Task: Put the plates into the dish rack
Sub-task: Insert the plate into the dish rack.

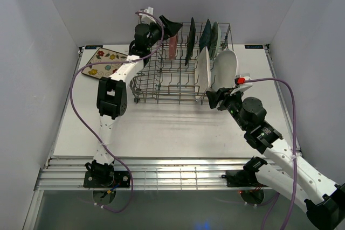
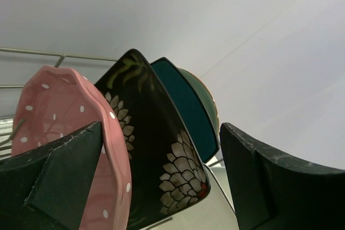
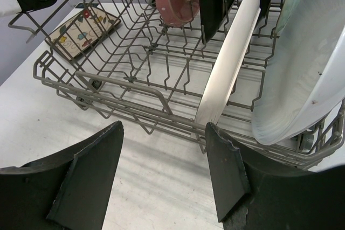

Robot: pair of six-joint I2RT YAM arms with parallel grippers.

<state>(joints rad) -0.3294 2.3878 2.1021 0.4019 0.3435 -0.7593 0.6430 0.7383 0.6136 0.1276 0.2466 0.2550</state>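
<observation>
The pink dotted plate stands on edge in the dish rack, just behind one finger of the left gripper. The jaws of this gripper are spread wide and hold nothing. Next to it stand the dark patterned plate, the teal plate and the mint-green plate (only its rim shows). The right gripper hovers at the near wall of the rack, jaws apart and empty, just before the white rectangular plate. The white oval plate leans beside that one. The cream floral plate lies flat on the table, left of the rack.
</observation>
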